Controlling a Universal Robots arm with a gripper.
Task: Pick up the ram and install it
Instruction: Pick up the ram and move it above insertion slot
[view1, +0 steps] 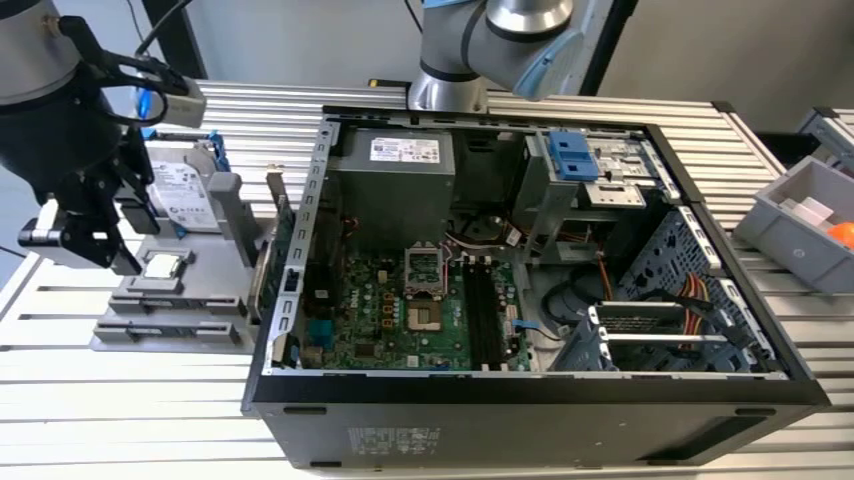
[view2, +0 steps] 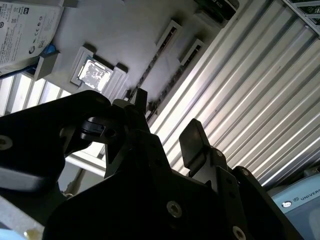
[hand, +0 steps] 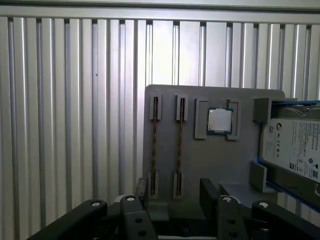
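The fingers (hand: 141, 189) are apart with nothing between them, and the gripper (hand: 174, 192) hangs over a grey holder (hand: 215, 165) on the ribbed metal desk (hand: 75, 125). The ram (hand: 154, 145) stands edge-on in a slot of that holder, a long, very thin dark strip. A twin stick (hand: 180, 145) stands just beside it, and a square silver chip (hand: 220, 121) sits near.
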